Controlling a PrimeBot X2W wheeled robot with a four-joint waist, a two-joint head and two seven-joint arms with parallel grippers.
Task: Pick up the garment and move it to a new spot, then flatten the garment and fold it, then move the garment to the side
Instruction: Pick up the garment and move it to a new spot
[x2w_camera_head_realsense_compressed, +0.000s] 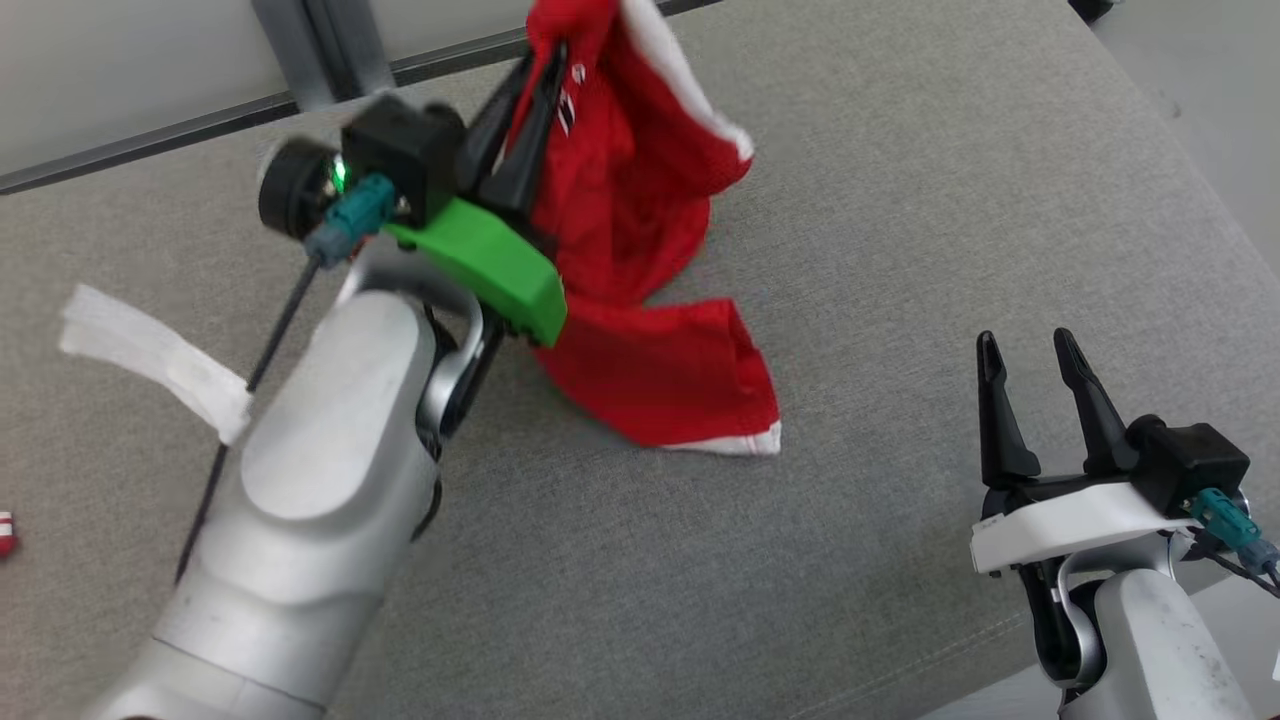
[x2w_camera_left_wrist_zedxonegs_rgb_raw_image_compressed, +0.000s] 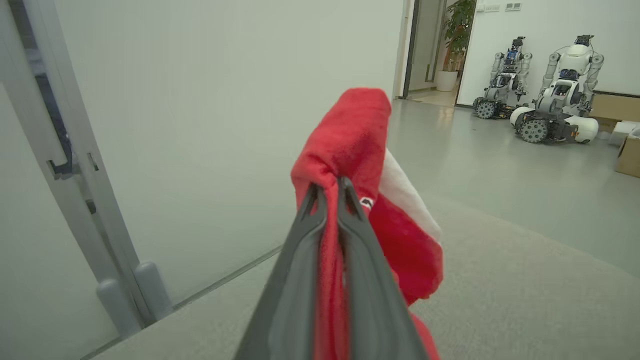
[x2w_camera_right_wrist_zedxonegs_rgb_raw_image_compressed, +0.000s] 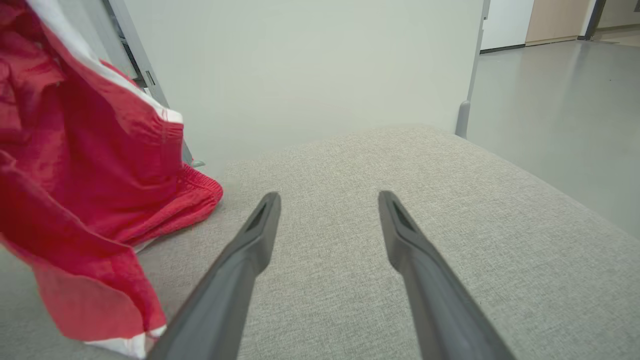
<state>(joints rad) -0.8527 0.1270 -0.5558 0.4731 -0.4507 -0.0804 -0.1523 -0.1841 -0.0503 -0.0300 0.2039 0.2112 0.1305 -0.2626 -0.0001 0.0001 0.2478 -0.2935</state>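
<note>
Garment (x2w_camera_head_realsense_compressed: 640, 200) of crumpled red cloth, white-trimmed, in clenched left gripper (x2w_camera_left_wrist_zedxonegs_rgb_raw_image_compressed: 328, 187) over woven grey cushion (x2w_camera_head_realsense_compressed: 950, 200); right gripper (x2w_camera_head_realsense_compressed: 1025, 345) agape, empty

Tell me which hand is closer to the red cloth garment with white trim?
Left. The left hand is shut on the red cloth garment, holding its top up; the right hand is open, apart, to its right.

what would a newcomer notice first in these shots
The bright red garment with white trim, held up off the grey padded surface by the left claw, which is shut on its top while its lower end drapes on the padding. Next, the right claw at the lower right of the head view, open and holding nothing. In the left wrist view, two wheeled robots stand parked across the room.
</note>
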